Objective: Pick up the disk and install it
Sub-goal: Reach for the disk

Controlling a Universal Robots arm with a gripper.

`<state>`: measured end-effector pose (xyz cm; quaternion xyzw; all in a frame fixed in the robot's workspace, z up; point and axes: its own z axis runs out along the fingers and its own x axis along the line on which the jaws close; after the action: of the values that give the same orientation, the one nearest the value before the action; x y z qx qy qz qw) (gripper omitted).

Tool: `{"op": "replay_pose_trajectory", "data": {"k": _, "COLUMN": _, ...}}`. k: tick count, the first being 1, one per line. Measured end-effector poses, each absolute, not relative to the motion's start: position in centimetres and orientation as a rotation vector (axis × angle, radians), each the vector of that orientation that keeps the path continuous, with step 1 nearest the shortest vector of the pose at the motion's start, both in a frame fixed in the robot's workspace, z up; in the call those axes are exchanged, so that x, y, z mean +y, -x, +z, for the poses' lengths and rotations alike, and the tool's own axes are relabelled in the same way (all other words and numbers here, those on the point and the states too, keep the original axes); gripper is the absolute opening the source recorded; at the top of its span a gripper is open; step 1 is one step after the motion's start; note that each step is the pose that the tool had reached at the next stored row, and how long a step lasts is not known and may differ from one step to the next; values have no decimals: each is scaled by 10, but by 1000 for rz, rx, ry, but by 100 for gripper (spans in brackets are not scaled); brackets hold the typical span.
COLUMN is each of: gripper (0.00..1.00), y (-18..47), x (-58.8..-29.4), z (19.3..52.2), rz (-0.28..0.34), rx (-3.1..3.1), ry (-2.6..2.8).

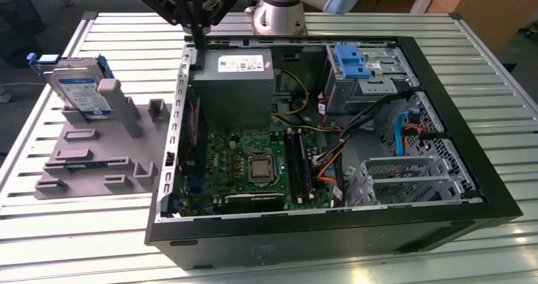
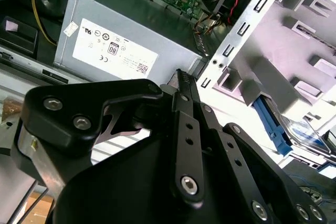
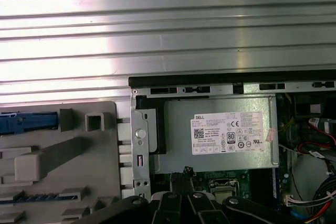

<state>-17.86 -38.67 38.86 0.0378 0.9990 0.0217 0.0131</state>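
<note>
The disk (image 1: 78,87), a silver drive with a white-and-blue label in a blue carrier, leans upright in a grey stand (image 1: 101,152) on the exterior view's left, beside the open computer case (image 1: 336,233). My black gripper (image 1: 198,38) hangs shut and holds nothing above the case's back edge, over the corner by the grey power supply box (image 1: 238,85). It is well apart from the disk, to the disk's right in that view. In the second wrist view the shut fingertips (image 2: 181,77) point at the power supply, and the disk's blue frame (image 2: 270,124) shows off to one side.
The case lies open on a slatted metal table (image 1: 109,32), with the motherboard (image 1: 252,164), cables and metal drive bays (image 1: 412,177) inside. A blue latch piece (image 1: 349,60) sits on the upper bay. The arm's base (image 1: 281,13) stands behind the case.
</note>
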Motion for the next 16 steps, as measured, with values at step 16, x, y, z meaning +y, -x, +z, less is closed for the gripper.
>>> {"op": "replay_pose_trajectory", "data": {"k": 16, "gripper": 11, "y": 189, "x": -385, "z": 388, "rz": 68, "rx": 3112, "ry": -118}}
